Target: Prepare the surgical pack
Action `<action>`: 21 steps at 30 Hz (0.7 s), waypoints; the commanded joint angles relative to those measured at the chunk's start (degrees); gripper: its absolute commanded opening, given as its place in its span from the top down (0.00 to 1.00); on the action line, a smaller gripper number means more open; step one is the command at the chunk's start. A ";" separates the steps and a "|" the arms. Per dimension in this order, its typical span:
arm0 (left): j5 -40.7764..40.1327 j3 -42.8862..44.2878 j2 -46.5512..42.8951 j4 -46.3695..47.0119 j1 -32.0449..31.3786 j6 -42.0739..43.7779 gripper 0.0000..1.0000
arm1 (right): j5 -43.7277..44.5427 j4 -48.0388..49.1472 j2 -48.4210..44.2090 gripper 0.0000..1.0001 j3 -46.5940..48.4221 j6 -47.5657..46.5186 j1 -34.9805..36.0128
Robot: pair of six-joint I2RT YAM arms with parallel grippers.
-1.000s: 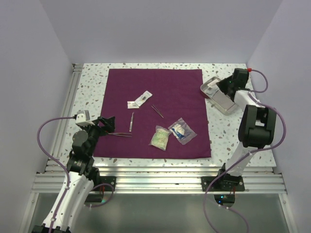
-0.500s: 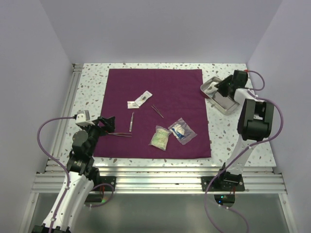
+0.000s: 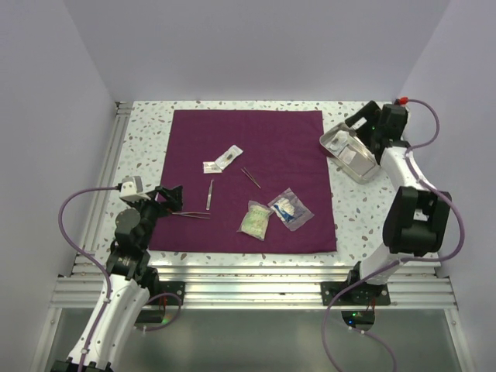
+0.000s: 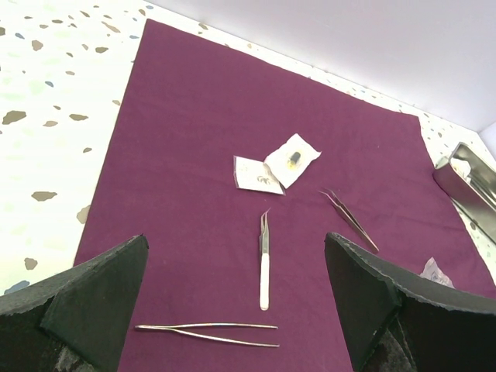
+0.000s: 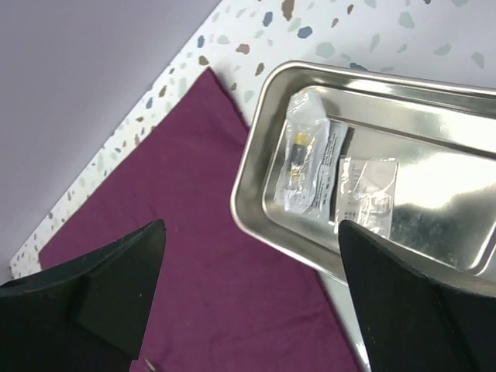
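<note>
Lying flat mid-frame on the worktop [image 3: 147,124], the pack [image 3: 271,139] is carrying tweezers [image 3: 192,214] and packets [image 3: 291,208]. The tray [image 5: 442,201], upper right, is holding more. The left hand [image 4: 236,240] and right hand [image 5: 252,225] are gaping empty, and folding is seemingly still waiting.

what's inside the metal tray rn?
Two clear packets lie side by side in the metal tray. The left packet holds a small yellow-and-dark item; the right packet has contents too faint to tell. The tray's lower right part is hidden behind a finger of the right tool.
</note>
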 commanded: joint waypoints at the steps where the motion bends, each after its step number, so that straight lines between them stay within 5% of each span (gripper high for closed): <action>1: -0.53 0.06 -0.93 0.95 -0.25 0.90 0.00 | -1.21 3.23 -6.95 0.01 -3.79 -1.34 0.45; 10: -0.80 0.23 -2.60 0.33 -0.25 1.07 0.00 | -6.40 1.64 -10.04 0.01 -8.01 7.18 -0.17; 13: -0.80 0.15 -3.22 0.24 -0.25 1.16 0.00 | -4.56 6.73 -13.27 0.03 -13.37 12.02 0.88; 21: -0.36 -0.12 -2.96 0.86 -0.25 1.25 0.00 | 5.11 1.30 -15.49 0.03 -12.41 11.76 11.86</action>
